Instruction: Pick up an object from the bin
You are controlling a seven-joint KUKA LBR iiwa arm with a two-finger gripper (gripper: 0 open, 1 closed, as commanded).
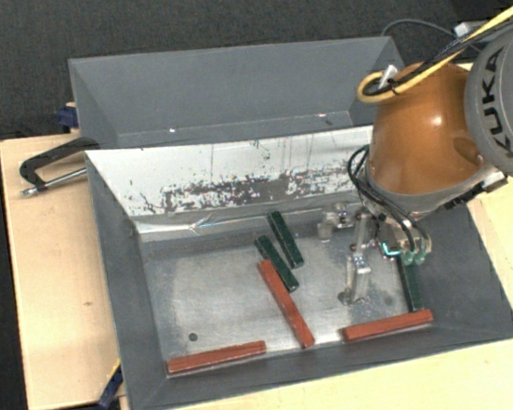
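Though sideways, KUKA (498,116) on arm (508,35) above pincer (381,278).

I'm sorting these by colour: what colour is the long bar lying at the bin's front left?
Reddish-brown. The bar shows best in the camera view.

My gripper (379,263) hid the green stick's (412,293) upper end; I couldn't identify one dark speck (192,338).
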